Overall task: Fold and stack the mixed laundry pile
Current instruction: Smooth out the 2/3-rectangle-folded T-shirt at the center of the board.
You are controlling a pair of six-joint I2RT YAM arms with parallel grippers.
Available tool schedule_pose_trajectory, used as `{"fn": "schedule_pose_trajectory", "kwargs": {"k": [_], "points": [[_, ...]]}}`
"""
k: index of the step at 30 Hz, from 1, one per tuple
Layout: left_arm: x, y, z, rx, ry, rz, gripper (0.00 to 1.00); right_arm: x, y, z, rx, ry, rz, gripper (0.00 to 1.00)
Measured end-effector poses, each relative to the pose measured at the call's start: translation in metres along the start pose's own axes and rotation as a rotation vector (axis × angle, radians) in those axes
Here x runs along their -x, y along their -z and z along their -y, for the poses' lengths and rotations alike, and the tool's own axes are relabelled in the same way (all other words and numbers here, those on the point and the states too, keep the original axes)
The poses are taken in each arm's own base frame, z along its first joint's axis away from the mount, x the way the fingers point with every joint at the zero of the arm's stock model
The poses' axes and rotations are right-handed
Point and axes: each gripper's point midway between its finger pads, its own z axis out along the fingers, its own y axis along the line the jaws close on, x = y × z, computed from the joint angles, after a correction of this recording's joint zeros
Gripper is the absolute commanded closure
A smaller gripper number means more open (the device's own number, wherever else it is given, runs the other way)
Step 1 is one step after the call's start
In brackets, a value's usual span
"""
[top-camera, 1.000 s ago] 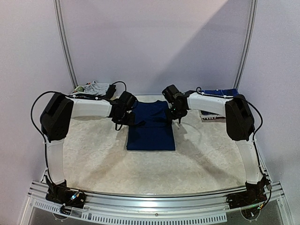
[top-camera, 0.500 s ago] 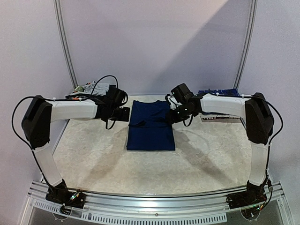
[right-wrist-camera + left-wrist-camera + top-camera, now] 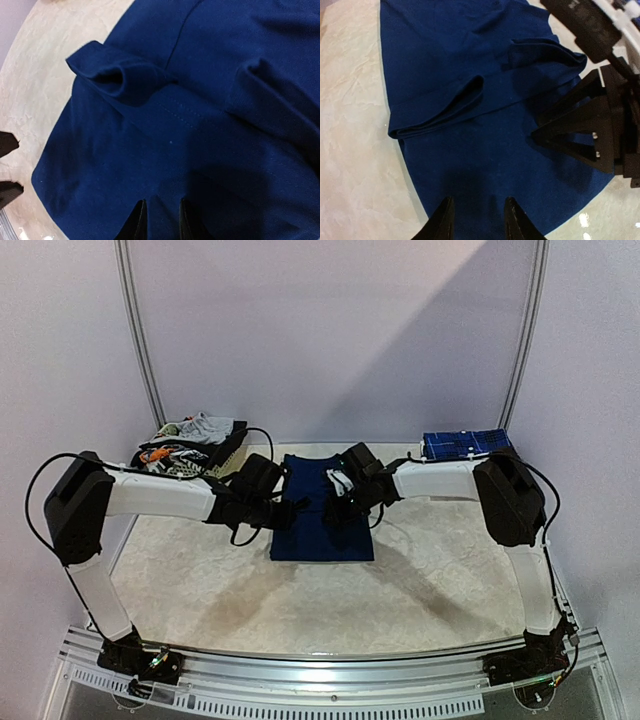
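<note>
Here, a soft navy fabric T-shirt (image 3: pixel 320 540) lies folded rectangular on the marbled cream desk (image 3: pixel 430 580); left tool (image 3: pixel 479 222) and right tool (image 3: pixel 160 220) sit narrowly parted over it, and I cannot tell if either grips.

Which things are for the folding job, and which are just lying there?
For the job: navy T-shirt.
Just there: jumbled clothes heap, folded blue plaid shirt, marbled table top, metal frame posts.
</note>
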Motion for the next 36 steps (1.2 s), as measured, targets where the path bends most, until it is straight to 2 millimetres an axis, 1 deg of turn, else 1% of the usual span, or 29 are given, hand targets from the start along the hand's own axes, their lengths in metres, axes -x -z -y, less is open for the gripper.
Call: {"fn": "schedule_pose_trajectory", "kwargs": {"k": [2,8,14,17,19,23,27,32,36], "points": [[-0.003,-0.002,0.005,-0.010,-0.008,-0.003,0.66,-0.003,-0.006,0.001,0.006,-0.008,-0.013,0.77],[-0.014,-0.006,0.022,-0.035,-0.034,-0.018,0.67,0.010,-0.012,-0.001,0.009,-0.002,0.010,0.78],[-0.025,-0.007,0.024,-0.037,-0.040,-0.035,0.68,0.024,-0.020,0.006,-0.016,0.010,0.033,0.77],[-0.032,-0.008,0.024,-0.033,-0.042,-0.047,0.68,0.025,-0.026,0.014,-0.035,0.009,0.025,0.77],[-0.034,-0.007,0.025,-0.034,-0.045,-0.050,0.68,0.026,-0.028,0.019,-0.050,0.012,0.020,0.77],[-0.036,-0.007,0.029,-0.037,-0.050,-0.051,0.68,0.033,-0.027,0.025,-0.073,0.021,0.031,0.74],[-0.043,-0.007,0.031,-0.037,-0.058,-0.061,0.69,0.047,-0.024,0.027,-0.094,0.037,0.056,0.72],[-0.052,-0.007,0.028,-0.029,-0.059,-0.078,0.69,0.075,-0.018,0.029,-0.123,0.060,0.116,0.70],[-0.062,-0.007,0.026,-0.019,-0.062,-0.094,0.69,0.098,-0.017,0.041,-0.156,0.064,0.170,0.67]]}}
